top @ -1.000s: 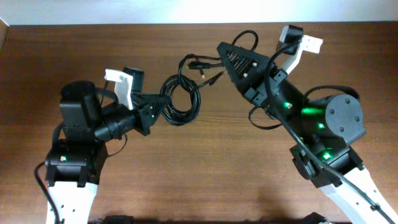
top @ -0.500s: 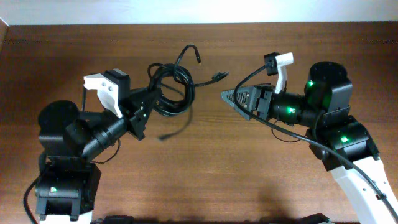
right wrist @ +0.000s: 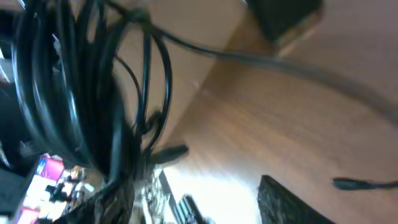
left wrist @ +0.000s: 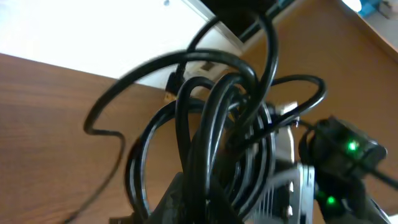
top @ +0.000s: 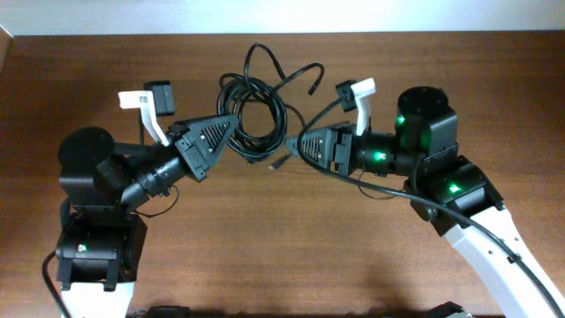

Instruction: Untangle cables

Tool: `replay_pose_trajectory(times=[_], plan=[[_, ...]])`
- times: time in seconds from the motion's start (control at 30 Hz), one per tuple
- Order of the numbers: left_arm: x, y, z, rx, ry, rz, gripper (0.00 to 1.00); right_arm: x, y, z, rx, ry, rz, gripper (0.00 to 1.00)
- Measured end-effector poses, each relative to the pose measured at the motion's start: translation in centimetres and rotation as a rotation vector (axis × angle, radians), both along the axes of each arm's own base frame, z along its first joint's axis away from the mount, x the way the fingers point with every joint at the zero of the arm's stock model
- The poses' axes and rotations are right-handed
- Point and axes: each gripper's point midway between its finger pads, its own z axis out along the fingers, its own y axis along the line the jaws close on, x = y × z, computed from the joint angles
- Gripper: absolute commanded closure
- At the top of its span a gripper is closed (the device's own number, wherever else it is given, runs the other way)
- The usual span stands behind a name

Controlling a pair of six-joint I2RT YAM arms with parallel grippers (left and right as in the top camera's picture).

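L end effector (top: 231, 124) clamps cables (left wrist: 211, 118), R end effector (top: 300, 144) prob open

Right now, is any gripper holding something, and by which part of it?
The left gripper pinches the thin black looping cables at the near edge of their coiled bundle. The right gripper stands open beside it.

A tangled bundle of thin black cables (left wrist: 214, 118) loops up from the left gripper (left wrist: 202, 196), which is clamped on it at the bottom edge, against a brown wooden tabletop (left wrist: 43, 112). At lower right, a blurred black robot arm housing (left wrist: 339, 165) shows two green lights.
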Motion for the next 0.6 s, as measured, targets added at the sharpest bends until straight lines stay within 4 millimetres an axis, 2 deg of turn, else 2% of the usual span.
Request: replay_pose_trajectory(times=[0.03,0.1,0.17,0.23,0.3,0.4,0.5,0.6], plan=[[-0.3,-0.3,0.1,0.004,-0.013,-0.028,0.99,0.3,0.1,0.8,0.028,-0.012,-0.009,0.48],[-0.7,-0.5,0.3,0.010,-0.030,-0.054,0.99,0.5,0.3,2.1,0.073,-0.029,-0.013,0.48],[-0.8,-0.6,0.3,0.015,-0.037,-0.063,0.98,0.2,0.7,2.2,0.079,-0.023,-0.002,0.48],[-0.8,-0.7,0.4,0.016,-0.044,-0.066,1.00,-0.5,1.7,3.3,0.109,-0.062,0.026,0.49],[-0.2,-1.1,-0.6,0.008,-0.003,-0.103,1.00,-0.8,2.4,4.7,0.152,-0.097,0.042,0.50],[1.0,-1.6,-2.0,-0.004,0.044,-0.152,1.00,-1.0,2.6,4.7,0.160,-0.074,0.046,0.50],[1.4,-1.6,-0.3,0.006,-0.063,-0.152,1.00,-1.3,2.7,4.6,0.163,-0.056,0.059,0.49],[1.7,-1.4,-0.2,0.010,-0.075,-0.130,1.00,-1.5,2.7,4.2,0.157,-0.031,0.067,0.50]])
